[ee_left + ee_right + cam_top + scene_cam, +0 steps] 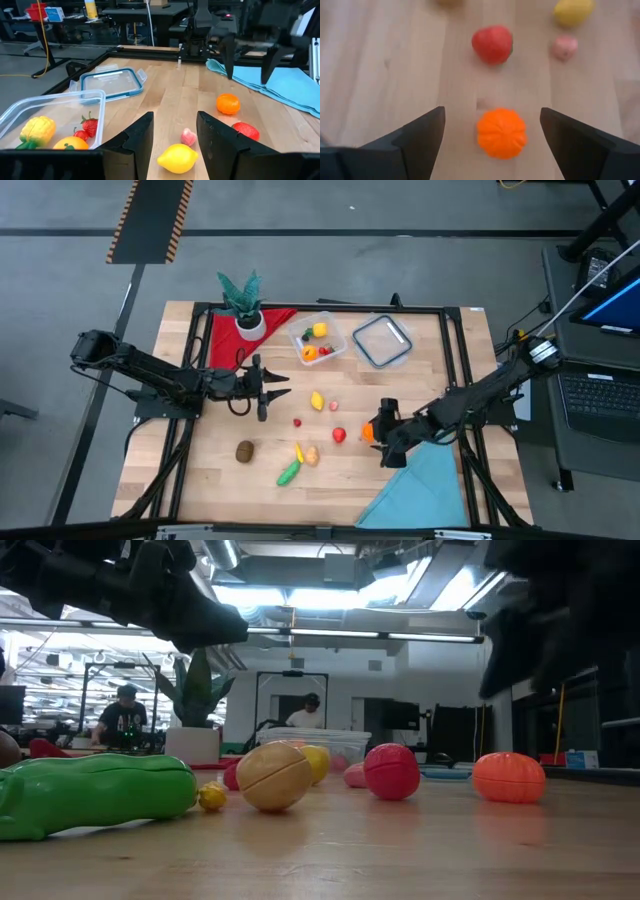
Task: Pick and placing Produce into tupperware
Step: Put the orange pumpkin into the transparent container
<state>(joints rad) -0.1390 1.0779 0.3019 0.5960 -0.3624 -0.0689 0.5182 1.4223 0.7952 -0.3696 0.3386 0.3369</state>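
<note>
**Nine loose pieces on the table, four in the tub**

Counting from above, left to right, you have a brown piece (245, 450), a green one (288, 473), a thin yellow one (299, 452), a tan one (312, 454), a lemon (317, 401), a small red bit (297, 422), a pink piece (334, 406), a red piece (340, 435) and an orange piece (368, 432). That makes nine loose if you count the small red bit; it is too tiny to name.

One tub (318, 340) sits at the back centre, with one lid (381, 341) just right of it. Your left wrist view shows four things inside: corn (36, 130), an orange fruit (70, 144), a strawberry (89, 125) and a smaller red fruit. The high view blurs these together.

Left gripper (266, 389) hovers left of the lemon, jaws part open and empty; through its camera you see the lemon between the fingers (137, 142).

Right gripper (377, 433) hangs over the orange piece, jaws wide, nothing held; the right wrist view shows clear wood on both sides of it.

At table height, the green piece fills the foreground and hides whatever lies behind it.

One plant (243, 302) and one red cloth (225, 335) sit back left; one blue cloth (425, 485) front right.
</note>
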